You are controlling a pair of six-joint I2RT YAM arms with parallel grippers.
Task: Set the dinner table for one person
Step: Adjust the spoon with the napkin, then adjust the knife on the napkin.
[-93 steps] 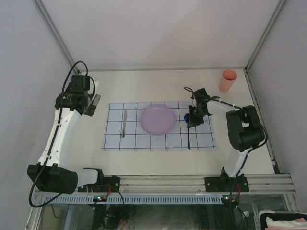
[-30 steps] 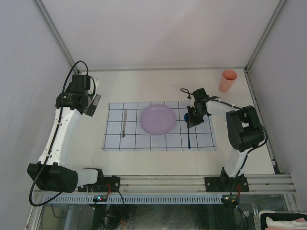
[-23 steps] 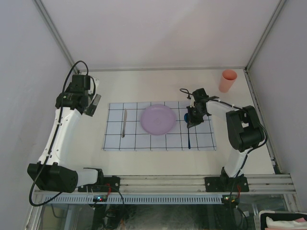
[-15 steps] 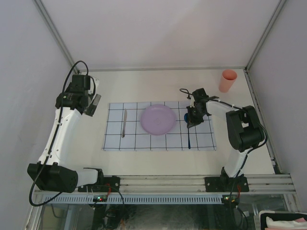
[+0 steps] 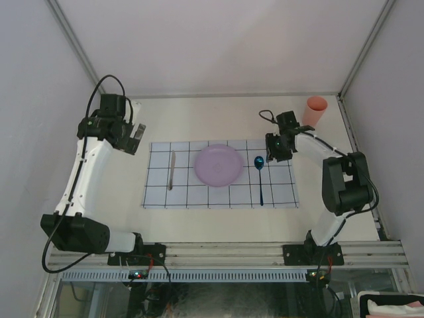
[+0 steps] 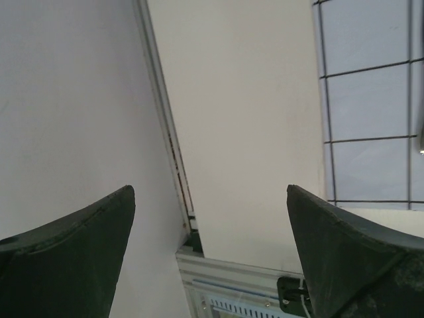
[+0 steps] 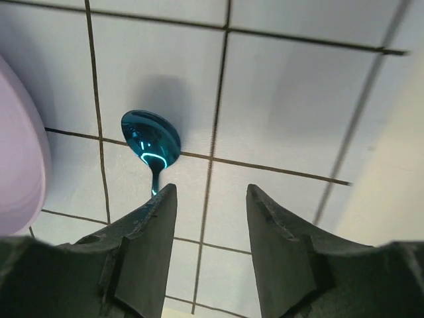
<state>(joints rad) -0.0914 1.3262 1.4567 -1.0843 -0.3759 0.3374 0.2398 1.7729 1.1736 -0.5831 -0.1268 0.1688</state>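
Observation:
The dinner table (image 5: 199,116) is an off-white top. On it lies a pale blue-grey gridded cloth (image 5: 156,192) with a lilac plate (image 5: 216,165) in its middle. A slim silver utensil (image 5: 171,170) lies left of the plate and a blue spoon (image 5: 260,177) right of it. An orange cup (image 5: 315,111) stands at the back right. My right gripper (image 5: 275,151) is open and empty, just right of the spoon's bowl (image 7: 150,140); in the right wrist view the gripper (image 7: 211,199) hovers over the cloth (image 7: 285,99). My left gripper (image 5: 132,136) is open and empty, left of the cloth.
Aluminium rails (image 5: 265,255) run along the near edge, and grey walls close in the other sides. The left wrist view shows bare tabletop (image 6: 245,119), the cloth's corner (image 6: 371,99) and the left wall (image 6: 66,99).
My right gripper has come off the spoon and moved back and to the right; the spoon lies free on the cloth. My left gripper has shifted a little back and right.

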